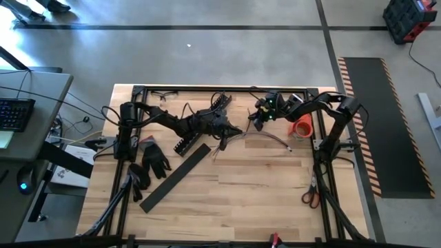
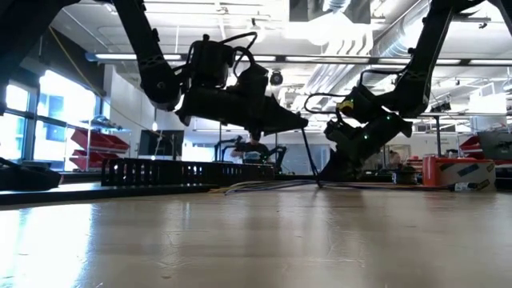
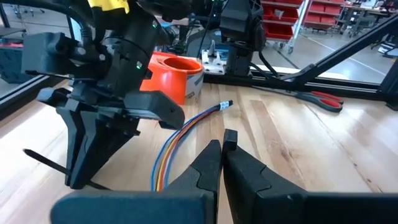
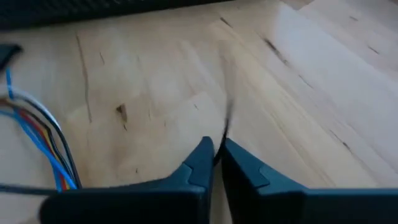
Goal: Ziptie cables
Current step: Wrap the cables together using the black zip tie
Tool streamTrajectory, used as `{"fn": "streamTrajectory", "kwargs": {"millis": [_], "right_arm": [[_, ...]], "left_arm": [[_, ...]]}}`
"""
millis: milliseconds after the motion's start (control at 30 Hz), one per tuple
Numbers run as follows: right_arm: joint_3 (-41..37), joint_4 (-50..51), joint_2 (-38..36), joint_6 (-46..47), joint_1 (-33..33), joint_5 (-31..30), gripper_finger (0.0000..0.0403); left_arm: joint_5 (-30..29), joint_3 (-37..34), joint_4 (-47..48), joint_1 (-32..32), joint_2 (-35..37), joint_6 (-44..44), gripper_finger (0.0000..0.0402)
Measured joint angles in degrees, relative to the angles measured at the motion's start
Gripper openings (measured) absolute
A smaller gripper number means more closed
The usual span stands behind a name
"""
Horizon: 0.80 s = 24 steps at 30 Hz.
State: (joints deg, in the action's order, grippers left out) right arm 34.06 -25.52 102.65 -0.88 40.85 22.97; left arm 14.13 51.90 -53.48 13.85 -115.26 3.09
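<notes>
Two tools are seen close together in the upper middle of the high view, above the wooden desk (image 1: 262, 193). The left tool (image 1: 238, 130) is clenched, its fingers meeting tip to tip in its own wrist view; whether anything thin is pinched there cannot be told. The right tool (image 1: 253, 122) is also clenched, and in its wrist view a thin dark strand (image 4: 225, 127) — possibly the ziptie — rises from between its tips, though it is too blurred to name with confidence.

The cables (image 3: 177, 140) lie on the desk between the two tools, a flat bundle of blue, orange and pale wires curving toward an orange cup (image 3: 169, 74) in the upper middle of the left wrist view; in the high view they trail right of centre toward that cup.

The step in hand is judged to be the gathering or looping of the tie around the bundle. The next move calls for the strand's free end to be threaded and pulled tight while the wires are kept together.

Much is left unclear — in the low view both tools are mere silhouettes, and the bundle's near end is cut off by the left tool's fingers.
</notes>
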Motion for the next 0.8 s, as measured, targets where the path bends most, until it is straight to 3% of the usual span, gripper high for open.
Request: {"fn": "streamTrajectory", "kwargs": {"millis": [400,667,800], "right_arm": [[-0.3,-2.4,-0.4,-15.4,-4.8,-3.0,0.0000],[-10.3,-20.4,-7.6,-21.8,-8.4,-8.1,0.0000],[-13.8,-22.4,-11.4,-25.1,-10.1,-11.6,0.0000]], "left_arm": [[1.3,2.0,1.3,-0.1,-0.1,2.8,0.0000],[3.9,2.0,0.6,1.5,-0.1,5.3,0.0000],[4.7,3.0,0.5,1.5,-0.4,5.0,0.0000]]}}
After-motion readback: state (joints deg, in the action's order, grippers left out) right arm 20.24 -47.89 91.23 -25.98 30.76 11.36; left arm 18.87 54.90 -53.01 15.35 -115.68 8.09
